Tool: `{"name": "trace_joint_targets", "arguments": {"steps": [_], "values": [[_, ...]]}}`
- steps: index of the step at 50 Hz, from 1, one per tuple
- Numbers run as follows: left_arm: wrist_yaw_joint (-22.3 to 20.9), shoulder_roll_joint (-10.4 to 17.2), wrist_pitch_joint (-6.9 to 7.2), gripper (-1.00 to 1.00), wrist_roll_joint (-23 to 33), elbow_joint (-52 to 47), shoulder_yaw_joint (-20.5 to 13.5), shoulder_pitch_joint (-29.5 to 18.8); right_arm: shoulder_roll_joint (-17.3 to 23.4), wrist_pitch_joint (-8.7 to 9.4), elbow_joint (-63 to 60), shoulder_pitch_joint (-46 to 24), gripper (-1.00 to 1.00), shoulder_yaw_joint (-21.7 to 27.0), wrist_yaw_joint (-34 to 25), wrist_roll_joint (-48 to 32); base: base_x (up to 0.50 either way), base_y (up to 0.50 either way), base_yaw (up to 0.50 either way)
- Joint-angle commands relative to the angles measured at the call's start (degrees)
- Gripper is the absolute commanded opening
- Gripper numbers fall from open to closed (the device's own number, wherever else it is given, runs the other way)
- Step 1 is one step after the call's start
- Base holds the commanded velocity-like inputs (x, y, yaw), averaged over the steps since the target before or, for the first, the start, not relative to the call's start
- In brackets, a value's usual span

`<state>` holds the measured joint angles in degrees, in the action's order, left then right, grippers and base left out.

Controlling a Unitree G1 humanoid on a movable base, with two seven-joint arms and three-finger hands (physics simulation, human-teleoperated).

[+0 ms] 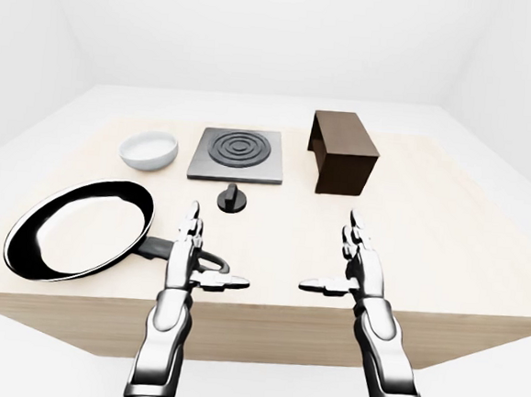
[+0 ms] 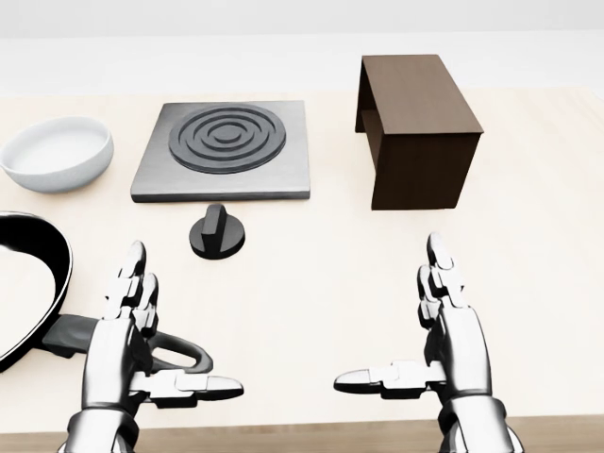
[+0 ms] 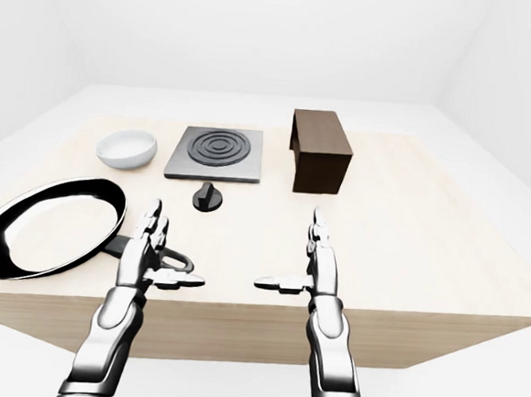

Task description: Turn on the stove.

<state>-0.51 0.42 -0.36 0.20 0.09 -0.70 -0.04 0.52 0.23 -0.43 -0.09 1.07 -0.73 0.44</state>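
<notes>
A grey square stove plate [image 2: 226, 151] with a dark ringed burner lies at the top middle of the head view. Just below it on the table sits its black round knob [image 2: 217, 233], its ridge pointing up the picture. My left hand [image 2: 142, 330] hovers open at the lower left, below the knob and above the pan's handle. At the lower right my right hand [image 2: 429, 330] is open too, thumb pointing inward. Neither hand touches the knob.
A white bowl [image 2: 57, 153] stands left of the stove. A black frying pan [image 1: 79, 230] lies at the left, its handle [image 2: 175, 351] running under my left hand. A dark brown box [image 2: 415, 127] stands right of the stove. The wooden table's near edge [image 1: 264, 332] is just below the hands.
</notes>
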Motion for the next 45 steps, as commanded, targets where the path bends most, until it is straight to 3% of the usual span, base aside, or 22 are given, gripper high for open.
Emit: {"name": "trace_joint_targets", "arguments": {"steps": [1, 5, 12, 16, 19, 22, 24, 26, 30, 34, 45], "values": [[-0.54, 0.53, -1.08, 1.0, 1.1, 0.28, -0.76, 0.13, 0.79, 0.78, -1.3, -0.15, 1.0, 1.69, -1.08, 0.66, 0.0, 0.0, 0.0], [-0.46, 0.5, 0.09, 1.0, 1.21, -1.53, -0.76, 0.4, 0.78, 0.91, -1.5, -0.14, 1.0, 1.67, -1.11, 0.66, 0.0, 0.0, 0.0], [-0.29, 0.51, 0.17, 1.0, 1.48, -2.13, -0.83, 0.33, 0.79, 1.52, -3.35, 0.05, 1.0, 2.02, -0.64, 0.69, 0.0, 0.0, 0.0], [-0.11, 0.42, 0.35, 1.0, 1.6, -2.4, -0.76, 0.39, 1.37, 4.77, -10.96, 0.77, 1.0, 3.68, 0.3, 1.06, 0.0, 0.0, 0.0], [-0.14, 0.43, 0.63, 1.0, 1.46, -3.3, -0.85, 0.75, 2.55, 4.77, -25.93, 0.75, 1.0, 9.12, 2.55, 3.13, 0.0, 0.0, 0.0], [-0.26, 0.44, 0.02, 1.0, 1.47, -2.55, -0.78, 0.74, 2.59, 4.77, -36.61, -0.69, 1.0, 16.21, 6.48, 10.54, 0.0, 0.0, 0.0], [-0.04, 0.29, -0.43, 1.0, 1.71, -2.03, -0.57, 0.61, 4.37, 4.77, -45.58, -2.39, 1.0, 24.49, 11.42, 18.31, 0.0, 0.0, 0.0], [-0.02, 0.44, -0.34, 1.0, 1.46, -2.4, -0.9, 0.66, 6.32, 4.77, -48.29, -2.68, 1.0, 27.94, 14.19, 22.03, 0.0, 0.0, 0.0], [0.02, 0.47, -0.57, 1.0, 1.54, -2.2, -0.86, 0.57, 10.11, 4.77, -49.19, -2.94, 1.0, 31.75, 14.3, 23.59, 0.0, 0.0, 0.0], [0.08, 0.47, -0.63, 1.0, 1.73, -2.13, -0.85, 0.51, 11.22, 4.77, -50.13, -2.97, 1.0, 33.52, 14.0, 24.2, 0.0, 0.0, 0.0], [0.13, 0.42, -0.55, 1.0, 1.64, -2.67, -0.83, 0.63, 9.79, 4.77, -50.0, -2.89, 1.0, 30.24, 11.46, 19.99, 0.0, 0.0, 0.0]]}}
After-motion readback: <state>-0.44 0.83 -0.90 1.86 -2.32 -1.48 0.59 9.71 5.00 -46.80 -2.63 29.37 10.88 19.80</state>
